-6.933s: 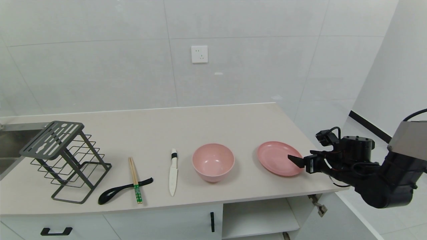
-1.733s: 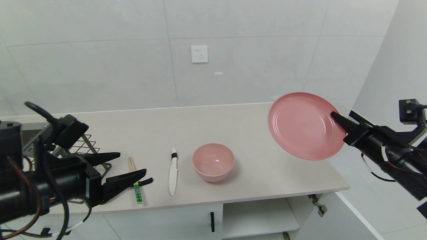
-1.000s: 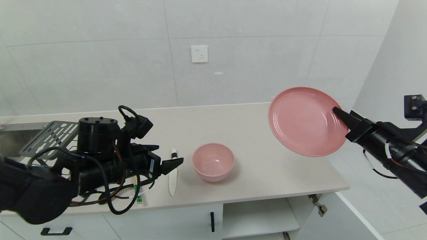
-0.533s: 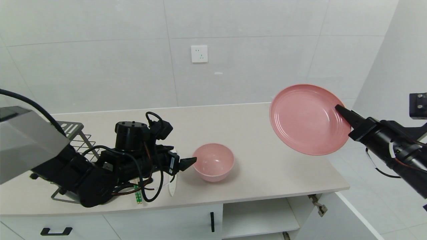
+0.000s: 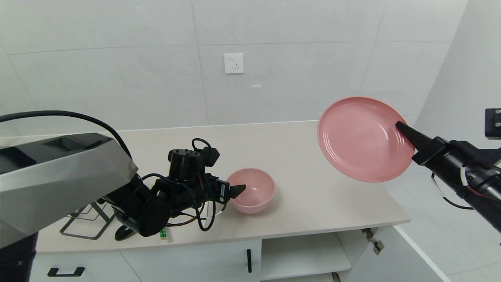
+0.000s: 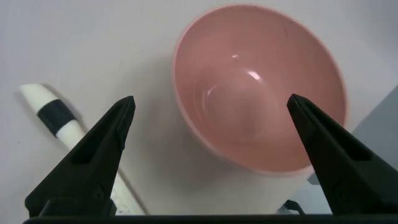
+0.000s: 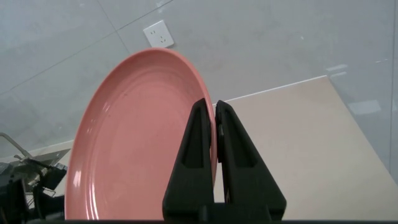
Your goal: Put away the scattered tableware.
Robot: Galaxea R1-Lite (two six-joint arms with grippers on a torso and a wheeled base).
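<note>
On the pale tabletop [image 5: 305, 156] sits the pink bowl [image 5: 254, 192], the left hand [image 6: 211, 102] spread wide and empty at its left side. Farther right, the right hand [image 7: 212, 109] pinches the tilted pink plate [image 5: 360, 137] aloft.

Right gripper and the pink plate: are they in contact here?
Touching. In the right wrist view the right gripper pinches the pink plate by its rim, one finger on each face, with no gap showing.
</note>
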